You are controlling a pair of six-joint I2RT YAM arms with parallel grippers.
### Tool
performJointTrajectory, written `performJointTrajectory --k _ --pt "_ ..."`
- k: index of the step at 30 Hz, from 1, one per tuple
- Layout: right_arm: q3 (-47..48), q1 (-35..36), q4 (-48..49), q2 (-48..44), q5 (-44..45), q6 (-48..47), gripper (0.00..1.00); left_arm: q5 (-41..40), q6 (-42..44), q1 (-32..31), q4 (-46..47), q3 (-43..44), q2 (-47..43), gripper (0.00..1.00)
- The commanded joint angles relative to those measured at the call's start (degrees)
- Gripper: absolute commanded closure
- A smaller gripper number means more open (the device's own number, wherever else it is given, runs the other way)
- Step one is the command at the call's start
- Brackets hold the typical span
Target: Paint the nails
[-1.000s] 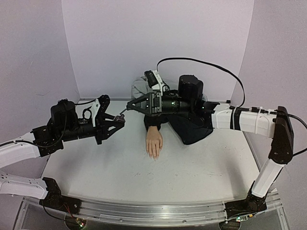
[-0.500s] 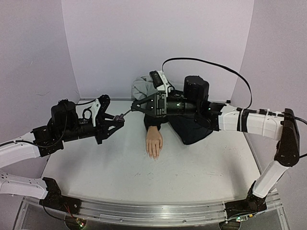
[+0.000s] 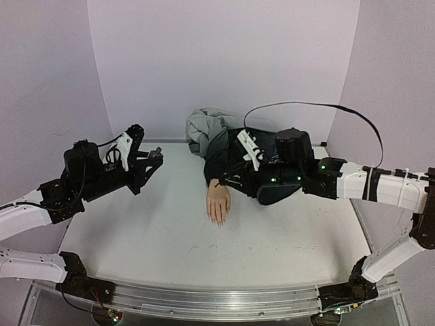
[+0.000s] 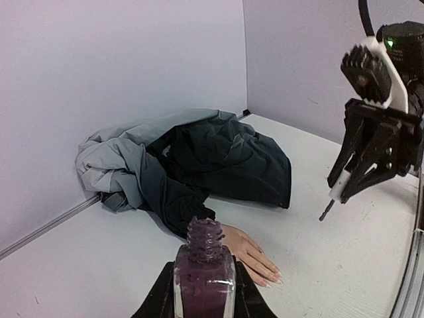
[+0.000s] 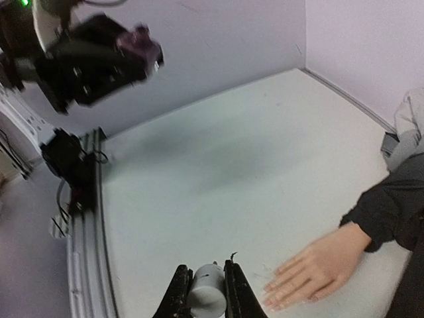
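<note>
A pale mannequin hand [image 3: 218, 200] lies palm down mid-table, its wrist inside a dark sleeve. Its nails [image 4: 274, 276] look pale and glossy at the fingertips. My left gripper [image 3: 151, 160] is shut on an uncapped purple polish bottle [image 4: 204, 265], held upright above the table, left of the hand. My right gripper [image 3: 224, 181] hovers just right of the hand's wrist, shut on the white brush cap [image 5: 207, 295]. The dark brush tip [image 4: 326, 211] points down, clear of the fingers. In the right wrist view the hand [image 5: 321, 268] lies to the right of the cap.
A grey and black jacket [image 3: 211, 132] is heaped against the back wall and runs under my right arm. Lilac walls close the back and both sides. A metal rail [image 3: 204, 299] runs along the near edge.
My right gripper drew the brush out of the bottle and swung right and down to the hand's wrist. My left gripper shifted the bottle a little back and left.
</note>
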Motion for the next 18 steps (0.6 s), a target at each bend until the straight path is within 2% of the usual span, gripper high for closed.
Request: performJointTrajectory --k 1,4,9,18 --pt "-1.0 -0.1 -4.9 2.2 7.7 -16.2 1.00 -5.2 1.3 0.1 2.4 1.7 -0.5 1.00" --pt "-1.8 -0.2 -4.9 4.9 10.1 -20.5 1.00 -5.9 1.3 0.2 2.4 1.8 0.2 1.00" --pt "-3.2 -0.2 -4.8 8.0 8.0 -27.5 1.00 -5.7 1.1 2.1 2.5 1.9 2.7 1.00" --pt "-4.9 -0.3 -1.3 15.1 11.0 -30.4 1.00 2.3 -0.9 8.0 2.7 2.8 5.9 1.00"
